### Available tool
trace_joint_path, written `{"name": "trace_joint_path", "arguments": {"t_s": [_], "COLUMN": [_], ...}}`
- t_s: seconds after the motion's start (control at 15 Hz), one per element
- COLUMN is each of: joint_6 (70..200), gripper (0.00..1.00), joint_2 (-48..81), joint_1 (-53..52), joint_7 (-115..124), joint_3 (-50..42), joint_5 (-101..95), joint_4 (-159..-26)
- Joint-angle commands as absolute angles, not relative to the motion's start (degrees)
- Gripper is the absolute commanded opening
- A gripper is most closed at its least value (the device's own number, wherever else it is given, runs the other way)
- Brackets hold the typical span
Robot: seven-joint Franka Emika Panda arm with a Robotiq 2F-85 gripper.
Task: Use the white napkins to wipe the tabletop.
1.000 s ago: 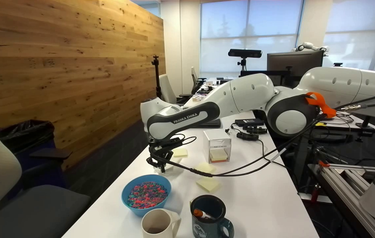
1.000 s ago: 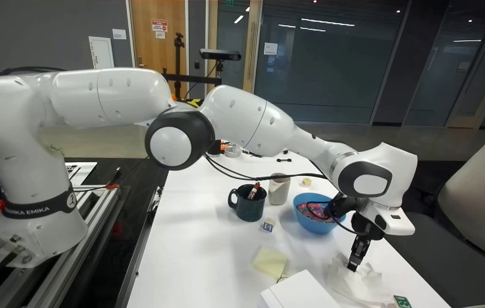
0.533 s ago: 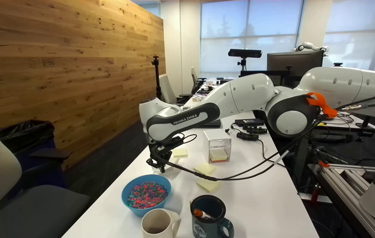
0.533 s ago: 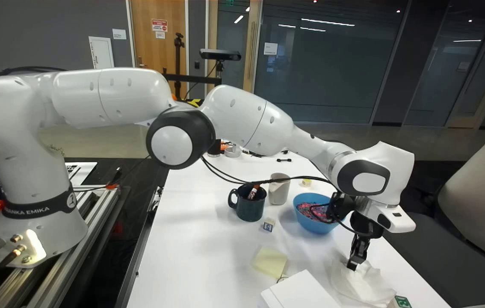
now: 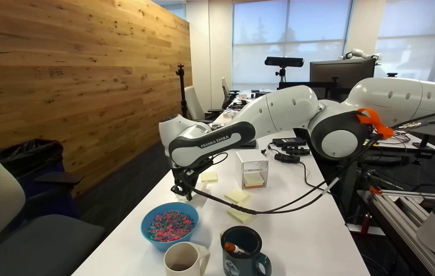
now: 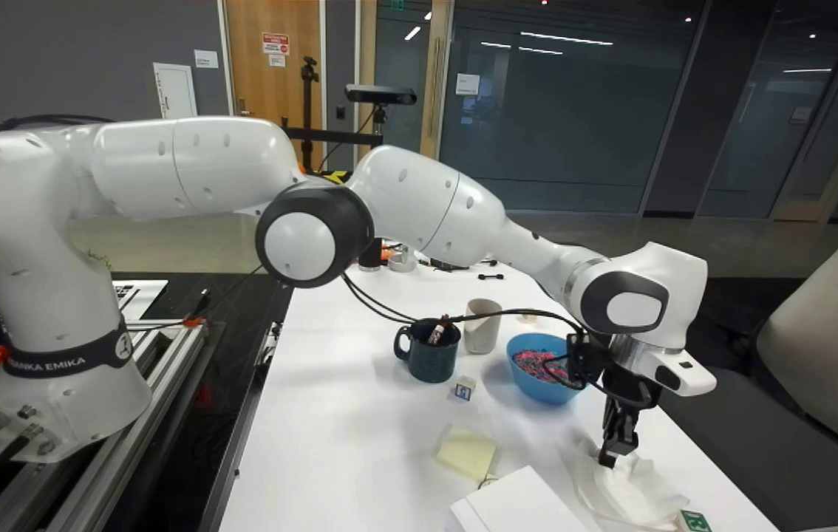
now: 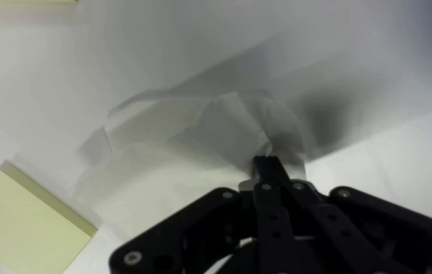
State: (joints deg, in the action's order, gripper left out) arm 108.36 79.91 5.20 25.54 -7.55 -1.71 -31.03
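Note:
The white napkin (image 6: pixel 633 491) lies crumpled and spread on the white tabletop (image 6: pixel 360 451). It also shows in the wrist view (image 7: pixel 155 179) and faintly in an exterior view (image 5: pixel 181 198). My gripper (image 6: pixel 608 457) points down onto the napkin near the long table edge beside the chair. In the wrist view the fingertips (image 7: pixel 265 161) are together, with a fold of napkin pinched at the tips. The fingers and their shadow hide part of the napkin. I cannot tell whether there is more than one napkin layer.
A blue bowl (image 6: pixel 541 388) of beads stands near the gripper, with a cream mug (image 5: pixel 179 262) and dark mug (image 5: pixel 236 264) beyond it. A white note box (image 6: pixel 519 506), yellow note pads (image 6: pixel 467 452) and a letter block (image 6: pixel 692 521) lie close by. Cables hang from the arm.
The wrist has shifted and tilted slightly while the fingertips stay at nearly the same place. The napkin has moved and flattened a little under the gripper. The hanging cables have swung.

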Motion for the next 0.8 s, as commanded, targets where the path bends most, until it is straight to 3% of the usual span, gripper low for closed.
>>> {"name": "trace_joint_path", "arguments": {"t_s": [0.0,0.73], "joint_6": [106.5,104.5], "gripper": [0.0,0.0], "joint_2": [78.1,77.6], "joint_1": [4.9,2.1], "joint_7": [22.1,10.0], "joint_3": [-8.0,-8.6], "joint_5": [-2.6,-4.5], "joint_4": [-33.6,-35.6]}}
